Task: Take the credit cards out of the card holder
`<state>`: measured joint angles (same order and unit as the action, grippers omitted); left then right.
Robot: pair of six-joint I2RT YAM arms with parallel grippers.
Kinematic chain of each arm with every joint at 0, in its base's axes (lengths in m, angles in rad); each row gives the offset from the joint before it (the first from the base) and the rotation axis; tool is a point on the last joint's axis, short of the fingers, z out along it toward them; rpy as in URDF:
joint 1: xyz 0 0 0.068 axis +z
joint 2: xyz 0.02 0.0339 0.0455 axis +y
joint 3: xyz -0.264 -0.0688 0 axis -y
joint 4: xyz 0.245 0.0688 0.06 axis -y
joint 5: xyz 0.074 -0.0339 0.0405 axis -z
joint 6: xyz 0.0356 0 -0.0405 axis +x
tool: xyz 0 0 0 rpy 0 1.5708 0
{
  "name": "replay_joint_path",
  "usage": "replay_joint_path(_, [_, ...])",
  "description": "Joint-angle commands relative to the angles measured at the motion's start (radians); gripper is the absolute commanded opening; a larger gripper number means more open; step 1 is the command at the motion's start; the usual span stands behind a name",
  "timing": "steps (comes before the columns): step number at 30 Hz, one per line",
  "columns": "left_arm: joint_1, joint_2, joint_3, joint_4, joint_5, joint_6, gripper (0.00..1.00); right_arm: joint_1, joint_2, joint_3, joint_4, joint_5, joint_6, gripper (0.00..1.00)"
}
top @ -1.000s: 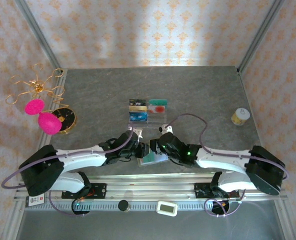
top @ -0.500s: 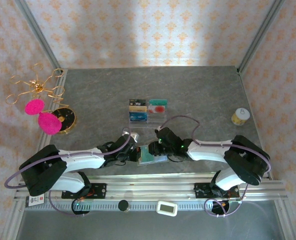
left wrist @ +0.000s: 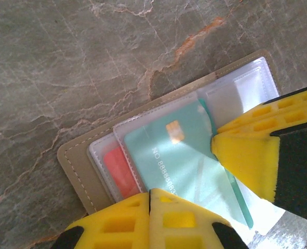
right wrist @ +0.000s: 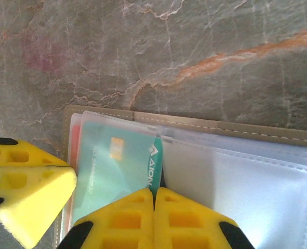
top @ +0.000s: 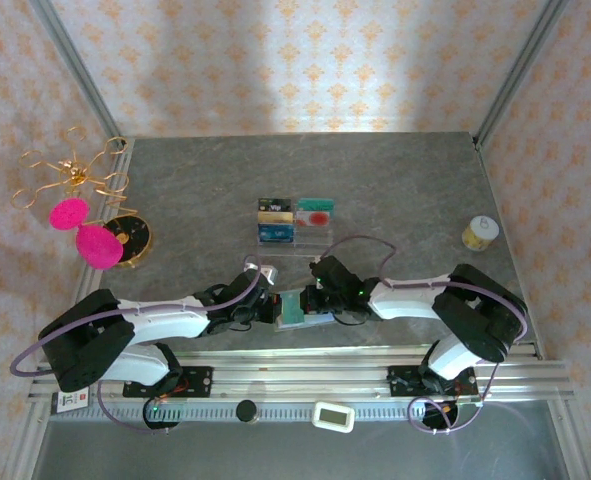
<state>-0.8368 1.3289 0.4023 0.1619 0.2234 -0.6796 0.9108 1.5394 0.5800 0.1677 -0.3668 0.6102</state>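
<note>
Left wrist: glossy teal credit card (left wrist: 176,163) inside stitched tan card holder (left wrist: 71,161).

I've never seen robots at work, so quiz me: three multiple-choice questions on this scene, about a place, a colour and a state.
1. Where does the card holder lie?
A. in the far right corner
B. on the table between the left gripper and right gripper
C. against the back wall

2. What colour is the chip card in it?
A. black
B. purple
C. mint green

3. How is the card holder?
A. snapped shut
B. standing on edge
C. open, lying flat

Answers: B, the top view shows it between them; C, the left wrist view shows mint green; C, its clear sleeves face up.
</note>
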Motion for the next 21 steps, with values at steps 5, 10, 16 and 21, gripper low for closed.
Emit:
replay_joint_path(5, [0.021, -0.012, -0.037, -0.049, -0.024, 0.026, 0.0, 0.003, -0.08, -0.062, -0.035, 0.1, 0.06, 0.0])
replay_joint_path(10, [0.041, -0.031, -0.031, -0.06, -0.025, 0.041, 0.0, 0.0, -0.121, -0.089, -0.056, 0.129, 0.083, 0.0])
replay_joint_path(16, [0.036, -0.115, 0.022, -0.094, -0.013, 0.049, 0.0, 0.0, -0.112, -0.091, -0.009, 0.074, 0.072, 0.0])
replay_joint_path(21, [-0.012, -0.122, 0.073, -0.079, -0.013, 0.045, 0.03, 0.0, -0.109, -0.089, 0.008, 0.065, 0.065, 0.0])
